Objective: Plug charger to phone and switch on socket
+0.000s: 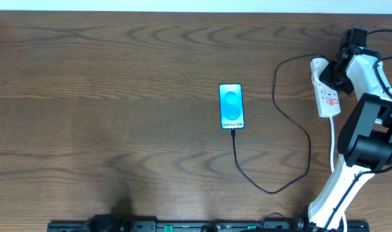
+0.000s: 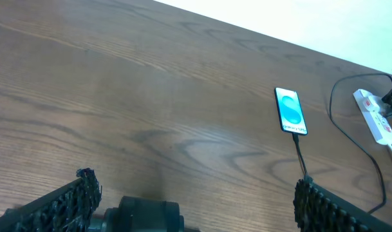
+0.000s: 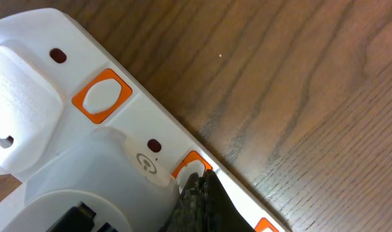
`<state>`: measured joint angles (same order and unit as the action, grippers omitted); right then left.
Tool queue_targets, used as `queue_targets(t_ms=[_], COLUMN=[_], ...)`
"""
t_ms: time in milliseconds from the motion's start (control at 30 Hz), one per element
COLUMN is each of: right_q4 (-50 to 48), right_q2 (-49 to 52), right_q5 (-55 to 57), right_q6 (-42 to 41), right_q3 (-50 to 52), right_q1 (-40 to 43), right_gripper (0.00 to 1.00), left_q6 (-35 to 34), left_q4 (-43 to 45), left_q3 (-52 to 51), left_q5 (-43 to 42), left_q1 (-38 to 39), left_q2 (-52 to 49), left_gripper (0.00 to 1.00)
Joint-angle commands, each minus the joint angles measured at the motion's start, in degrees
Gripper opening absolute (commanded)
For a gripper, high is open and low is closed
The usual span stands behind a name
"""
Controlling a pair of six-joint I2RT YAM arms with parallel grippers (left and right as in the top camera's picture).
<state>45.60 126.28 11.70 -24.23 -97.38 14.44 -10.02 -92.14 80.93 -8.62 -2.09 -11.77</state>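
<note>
Since the charger (image 1: 235, 145) looks plugged into the bottom of the phone (image 1: 232, 106), which lies flat in the middle of the table (image 1: 105, 96), the job left is the switch. The right gripper (image 3: 199, 196) is pressed together, and its dark tip sits at the edge of an orange switch (image 3: 189, 166) on the white socket (image 1: 327, 103), far to the right. It should push straight down on the middle of that button (not the rim), gently, so the strip does not slide. The left gripper (image 2: 196, 187) is spread wide and holds nothing. The table is brown wood with wavy grain. A pale wall shows behind it.
</note>
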Motion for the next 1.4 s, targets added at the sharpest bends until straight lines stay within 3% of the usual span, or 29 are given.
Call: queue_targets(t_ms=[0,300,800,1367], right_q4=[-1.03,-0.98,-3.76,-1.77], right_q2=[1.57,-0.04,0.15,-4.02], right_q5=[-4.13,-5.33,-19.54,-15.76], right_q6=[1.99,3.10,3.13,3.34], right_q3=[0.20,-0.09,6.78,6.38], right_q1=[-2.14,-1.01,-3.45,-4.13], right_gripper=[0.01,0.01,0.01,0.01], left_q6=[0.81,0.81,0.81,0.81], left_q4=[-2.56,-2.54,-2.54,-2.54], left_q3=[-0.24,-0.24,-0.22,-0.24], left_q5=[0.74,0.74,0.74,0.74], left_q1=[0.13,0.13,0.13,0.13], left_q2=[0.28,0.28,0.28,0.28], left_gripper=[0.97,0.97,0.97,0.97])
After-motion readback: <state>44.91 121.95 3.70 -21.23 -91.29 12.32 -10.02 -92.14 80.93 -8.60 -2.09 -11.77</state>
